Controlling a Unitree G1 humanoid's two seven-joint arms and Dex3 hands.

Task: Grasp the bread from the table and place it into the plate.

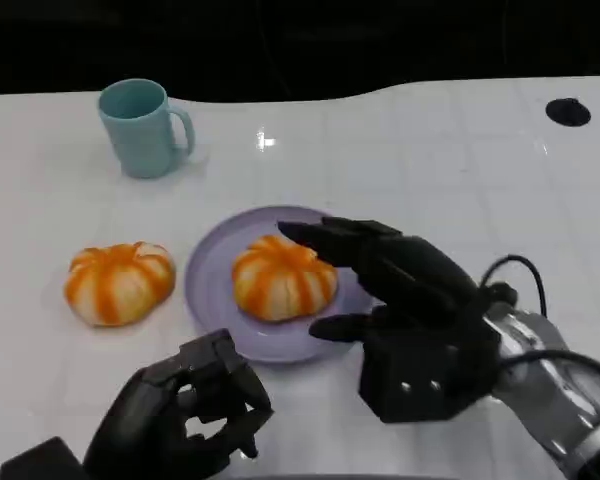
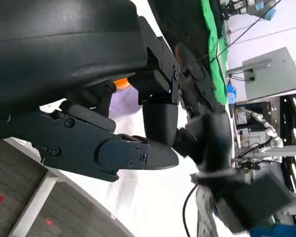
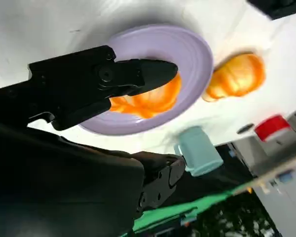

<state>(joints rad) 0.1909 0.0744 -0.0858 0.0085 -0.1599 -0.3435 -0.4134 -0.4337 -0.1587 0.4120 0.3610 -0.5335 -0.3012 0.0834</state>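
One round orange-and-white striped bread (image 1: 283,278) sits in the middle of the purple plate (image 1: 212,262), and another bread (image 1: 119,282) like it lies on the table just beside the plate.

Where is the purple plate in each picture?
Head view: plate in the middle, holding one bread.
Left wrist view: a pale purple bit peeks between the black fingers.
Right wrist view: plate near the top.
Shared landmark: the orange bread on it.

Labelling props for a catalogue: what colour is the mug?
Light teal; the mug shows best in the head view.
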